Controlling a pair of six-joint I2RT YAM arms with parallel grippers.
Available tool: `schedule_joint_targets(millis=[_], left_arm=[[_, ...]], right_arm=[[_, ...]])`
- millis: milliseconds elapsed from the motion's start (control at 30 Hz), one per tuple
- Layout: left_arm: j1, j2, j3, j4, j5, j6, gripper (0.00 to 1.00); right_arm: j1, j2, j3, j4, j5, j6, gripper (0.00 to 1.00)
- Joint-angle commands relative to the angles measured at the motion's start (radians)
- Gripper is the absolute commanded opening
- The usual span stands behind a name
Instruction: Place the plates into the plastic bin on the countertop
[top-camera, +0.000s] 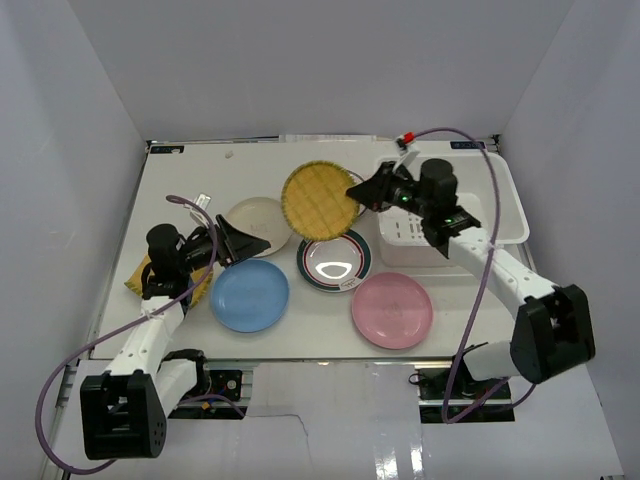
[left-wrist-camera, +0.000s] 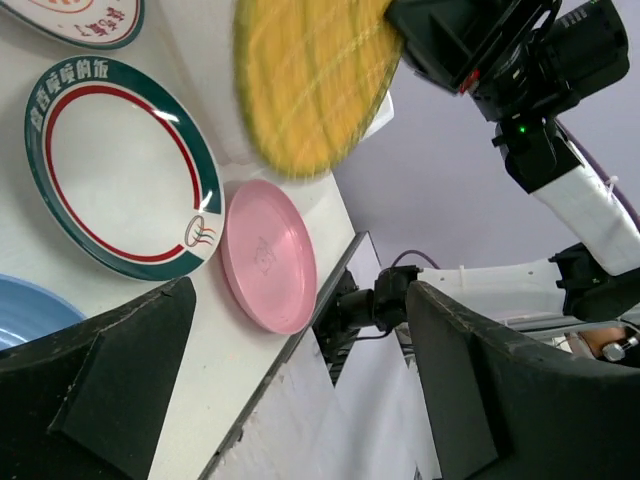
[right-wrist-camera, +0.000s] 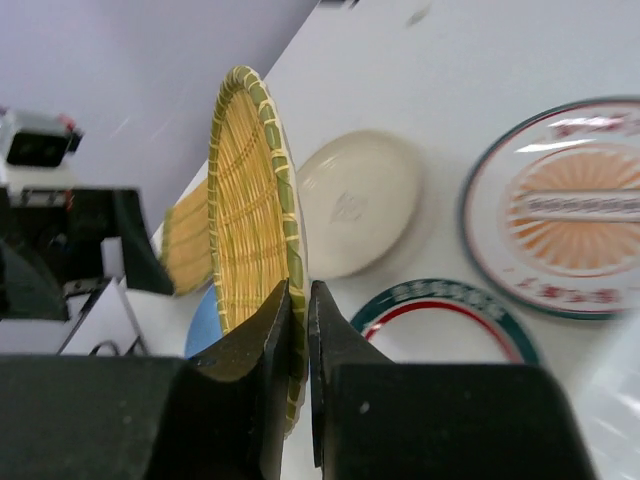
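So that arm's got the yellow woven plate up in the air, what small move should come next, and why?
Probably swing the right gripper sideways toward the white rectangular plastic bin. It is shut on the rim of the yellow woven round plate, which is lifted and held roughly flat but hangs left of the bin in the top view, not over it.

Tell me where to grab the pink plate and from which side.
Pinch the pink plate by its rim on the right side, coming down from above. It lies flat on the countertop, so likely only the rim offers a hold, and the green-rimmed plate crowds its far-left edge.
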Motion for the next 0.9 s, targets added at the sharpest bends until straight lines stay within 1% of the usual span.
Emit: schedule_joint_targets(millis=[0,67,100,133,167,200,267,300,400,567,700,767,867], left_arm=[[-0.009,-0.056,0.065,-0.099,0.049,0.111,0.98],[-0.051,-0.068,0.081,-0.193,0.02,0.177,0.98],[-0.069,-0.074,0.081,-0.213,0.007,0.228,0.98],[-0.077,-0.084,0.078,-0.231,-0.005,0.25,0.98],[-0.084,-0.087,0.076,-0.274,-0.029,0.274,0.98],[-0.098,-0.091,0.078,-0.3,-0.043,0.323,0.98],[-0.112,-0.103,0.088,-0.372,-0.088,0.365,0.98],[-0.13,-0.11,0.096,-0.389,-0.102,0.38,0.98],[-0.159,-0.125,0.122,-0.442,-0.161,0.434,0.98],[-0.163,-0.131,0.13,-0.462,-0.183,0.457,0.98],[-0.164,-0.134,0.131,-0.462,-0.178,0.458,0.98],[-0.164,-0.134,0.133,-0.46,-0.178,0.458,0.98],[-0.164,-0.133,0.13,-0.457,-0.18,0.457,0.98]], right_arm=[[-0.21,-0.182,-0.017,0.041,0.047,0.036,0.08],[-0.293,-0.22,-0.038,-0.001,0.078,0.035,0.08],[-0.362,-0.24,-0.07,-0.016,0.128,0.027,0.08],[-0.388,-0.274,-0.087,-0.053,0.156,0.019,0.08],[-0.442,-0.289,-0.104,-0.065,0.178,0.003,0.08],[-0.464,-0.303,-0.136,-0.075,0.224,-0.013,0.08],[-0.49,-0.331,-0.158,-0.122,0.29,-0.048,0.08],[-0.493,-0.337,-0.167,-0.131,0.343,-0.081,0.08],[-0.528,-0.329,-0.213,-0.145,0.437,-0.123,0.08],[-0.536,-0.244,-0.231,-0.145,0.446,-0.14,0.08],[-0.536,-0.098,-0.19,-0.159,0.431,-0.16,0.08],[-0.536,-0.043,-0.163,-0.159,0.428,-0.155,0.12],[-0.536,-0.023,-0.124,-0.179,0.456,-0.152,0.38]])
